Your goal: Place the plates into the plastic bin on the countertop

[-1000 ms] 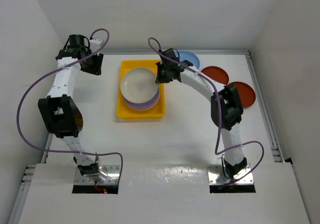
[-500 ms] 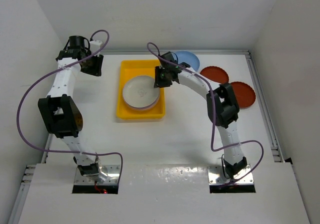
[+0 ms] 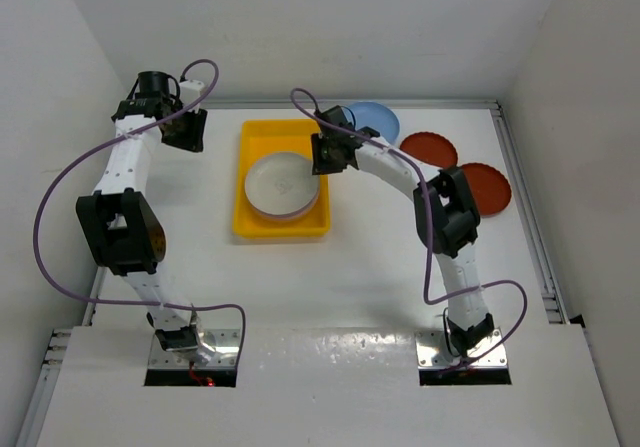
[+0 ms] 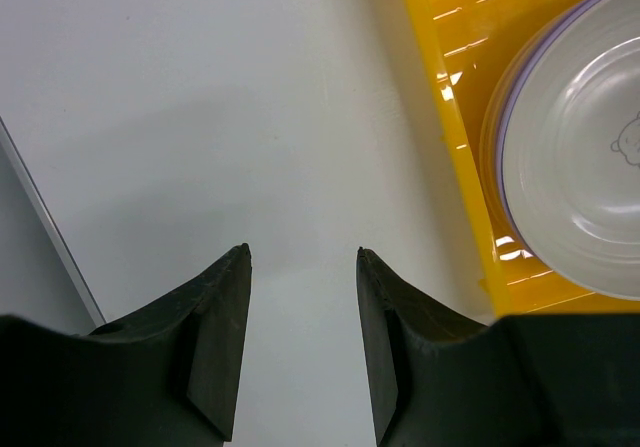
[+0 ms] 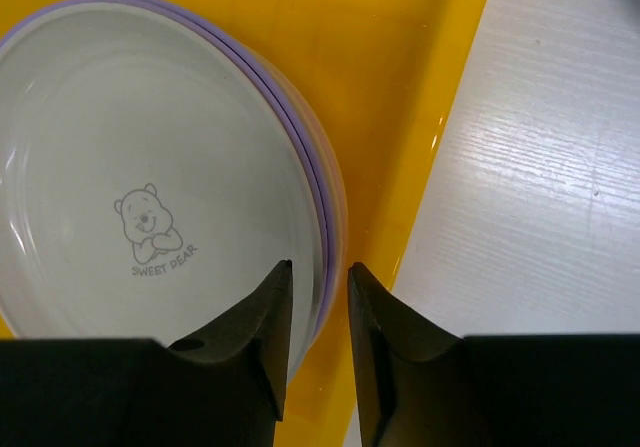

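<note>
- Plates: a stack lay inside the yellow bin, filling its near half; the far half showed bare yellow floor.
- Top plate of the stack was pale cream-white and sat right side up. It had a small bear print with the words "SWEET DEAR".
- A lavender plate sat directly beneath it, with only its rim showing along the right edge.
- Bin stood on the white tabletop, roughly midway between the two arms.
- Three plates were outside the bin, flat on the tabletop to its right. A light blue plate lay at the back, partly hidden by the right arm. Two dark red plates lay side by side further right.
- Right end effector was low over the right edge of the stack, with a narrow gap between its fingers.
- The stacked rims ran into that gap, one finger on the plate side and one on the bin-wall side. Could not tell whether the pads pressed on a rim.
- Left end effector was spread moderately wide with nothing between the fingers. It hung over bare tabletop just left of the bin's far left corner, clear of the bin wall.
</note>
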